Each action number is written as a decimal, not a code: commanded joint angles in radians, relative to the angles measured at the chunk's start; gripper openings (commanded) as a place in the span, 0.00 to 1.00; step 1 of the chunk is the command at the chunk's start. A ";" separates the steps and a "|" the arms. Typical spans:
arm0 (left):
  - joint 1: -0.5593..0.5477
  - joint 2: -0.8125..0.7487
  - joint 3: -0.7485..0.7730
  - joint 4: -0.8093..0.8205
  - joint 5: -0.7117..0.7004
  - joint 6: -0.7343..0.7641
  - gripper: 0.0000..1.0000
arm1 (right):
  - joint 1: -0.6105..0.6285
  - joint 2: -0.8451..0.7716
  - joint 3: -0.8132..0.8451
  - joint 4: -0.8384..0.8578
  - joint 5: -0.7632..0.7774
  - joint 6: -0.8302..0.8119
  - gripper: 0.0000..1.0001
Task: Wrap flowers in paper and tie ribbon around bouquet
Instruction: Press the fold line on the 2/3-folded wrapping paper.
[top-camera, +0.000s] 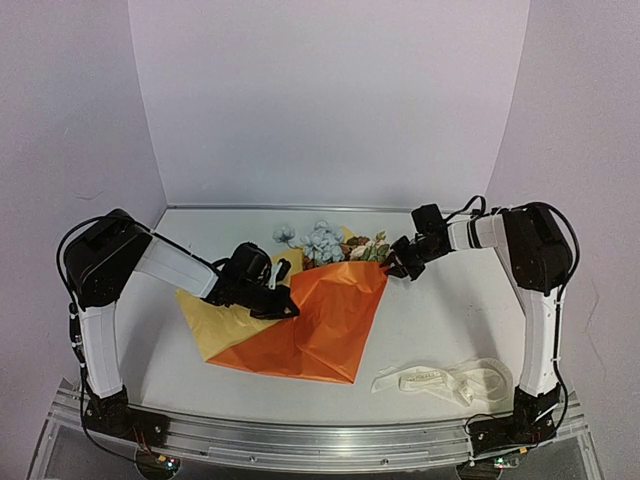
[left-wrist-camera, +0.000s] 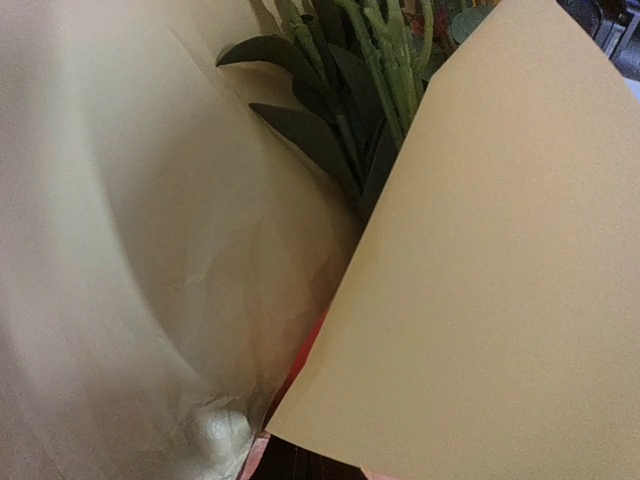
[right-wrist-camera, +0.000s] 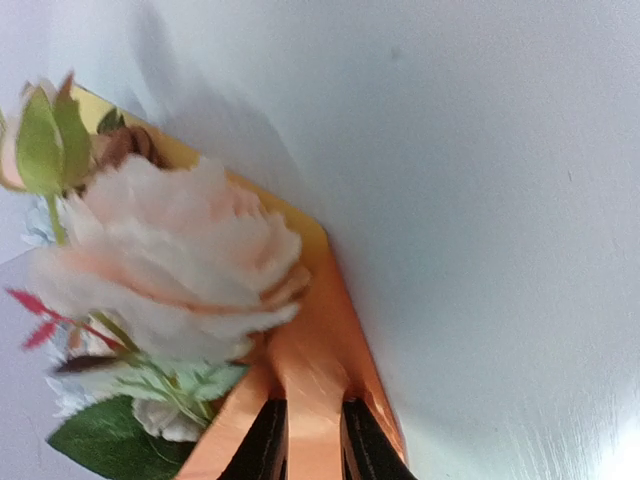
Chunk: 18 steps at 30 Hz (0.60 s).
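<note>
Pinching a corner of the paper (top-camera: 330, 320) beside the flowers (top-camera: 322, 243) near the back edge of the table (top-camera: 440, 320), the narrowed right gripper (right-wrist-camera: 312, 420) may tear it if the shut left gripper (top-camera: 275, 300), at the fold, tugs away.

You are working in a robotics lab test cell, not a home or shop: plain white backdrop panels (top-camera: 330, 100) box in a white tabletop (top-camera: 440, 320), and two cabled robot arms (top-camera: 100, 300) stand bolted to an aluminium rail (top-camera: 320, 440) along its near edge.

white table (top-camera: 440, 320), pale lilac walls (top-camera: 330, 100), metal rail (top-camera: 320, 440) along near edge
</note>
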<state>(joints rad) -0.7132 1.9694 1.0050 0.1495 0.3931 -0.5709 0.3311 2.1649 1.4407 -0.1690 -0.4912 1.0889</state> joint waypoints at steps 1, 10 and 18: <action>0.005 0.012 0.061 -0.037 0.012 0.029 0.00 | -0.021 0.036 0.089 -0.014 -0.017 0.032 0.19; 0.004 -0.017 0.095 -0.049 -0.011 -0.012 0.00 | -0.010 -0.143 0.059 -0.162 -0.083 -0.080 0.20; 0.003 -0.074 0.044 -0.055 -0.034 -0.049 0.00 | 0.137 -0.339 -0.130 -0.181 -0.176 -0.118 0.22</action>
<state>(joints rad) -0.7132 1.9706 1.0645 0.0940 0.3811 -0.5915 0.3571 1.9529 1.3927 -0.3175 -0.5875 1.0168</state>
